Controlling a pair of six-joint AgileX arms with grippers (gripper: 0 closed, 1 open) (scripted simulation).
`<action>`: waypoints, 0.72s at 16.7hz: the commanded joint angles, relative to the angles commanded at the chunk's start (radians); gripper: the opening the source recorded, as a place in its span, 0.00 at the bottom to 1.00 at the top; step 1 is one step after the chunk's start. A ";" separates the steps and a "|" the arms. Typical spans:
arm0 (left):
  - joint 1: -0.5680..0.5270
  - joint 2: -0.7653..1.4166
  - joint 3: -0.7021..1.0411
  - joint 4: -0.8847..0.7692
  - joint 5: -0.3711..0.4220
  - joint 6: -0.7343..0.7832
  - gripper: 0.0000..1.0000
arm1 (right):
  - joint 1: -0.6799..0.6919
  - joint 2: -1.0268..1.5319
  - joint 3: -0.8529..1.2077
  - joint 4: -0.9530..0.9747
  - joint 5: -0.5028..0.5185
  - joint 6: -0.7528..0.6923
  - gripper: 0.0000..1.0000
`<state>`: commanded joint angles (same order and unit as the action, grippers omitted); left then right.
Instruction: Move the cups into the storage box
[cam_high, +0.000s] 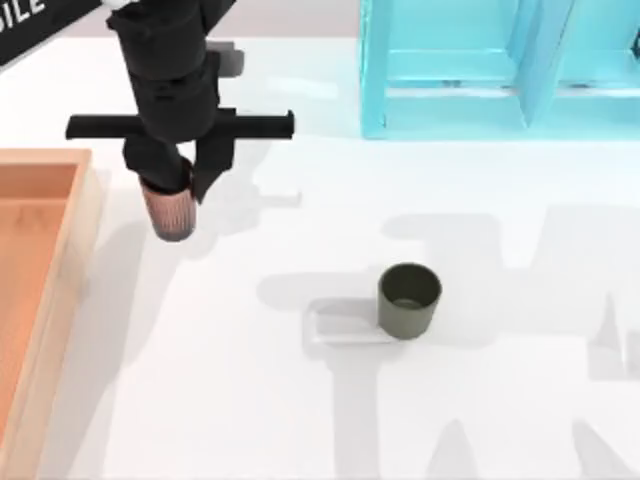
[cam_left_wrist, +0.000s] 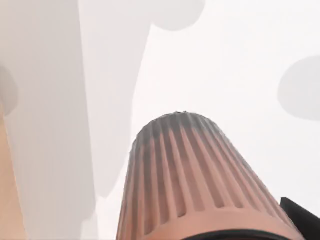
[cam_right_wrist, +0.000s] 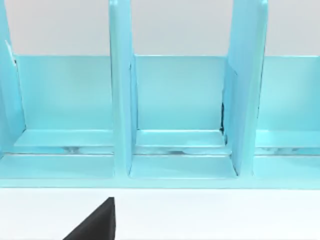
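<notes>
Left tool (cam_high: 182, 172) grips one ribbed cup (cam_high: 168, 210); one green cup (cam_high: 408, 300) stands apart.

Red-brown ribbed cup (cam_high: 172, 212); olive green cup (cam_high: 408, 300); turquoise shelf unit (cam_high: 500, 70); orange-brown box floor (cam_high: 25, 270).

Our left arm reaches in from the far left corner of the worktop (cam_high: 300, 420), its dark wrist pointing down with a crossbar spanning both sides. Our left tool (cam_high: 178, 185) hangs above the worktop, just right of the box (cam_high: 60, 260), its fingers (cam_high: 212, 165) closed on the rim of the red cup (cam_high: 170, 212), which hangs below them, clear of the surface. In the left wrist view the cup's ribbed side runs away from the camera. Of our right arm, a dark finger tip (cam_right_wrist: 97, 222) shows low in its wrist view, facing the shelf (cam_right_wrist: 175, 100).
</notes>
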<state>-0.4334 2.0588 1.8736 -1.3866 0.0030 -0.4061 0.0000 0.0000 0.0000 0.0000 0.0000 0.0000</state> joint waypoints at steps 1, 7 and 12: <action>0.000 0.000 0.000 0.000 0.000 0.000 0.00 | 0.000 0.000 0.000 0.000 0.000 0.000 1.00; 0.051 -0.066 -0.058 -0.005 0.016 0.068 0.00 | 0.000 0.000 0.000 0.000 0.000 0.000 1.00; 0.320 -0.264 -0.242 -0.034 0.030 0.327 0.00 | 0.000 0.000 0.000 0.000 0.000 0.000 1.00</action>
<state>-0.1131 1.7947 1.6312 -1.4211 0.0330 -0.0794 0.0000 0.0000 0.0000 0.0000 0.0000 0.0000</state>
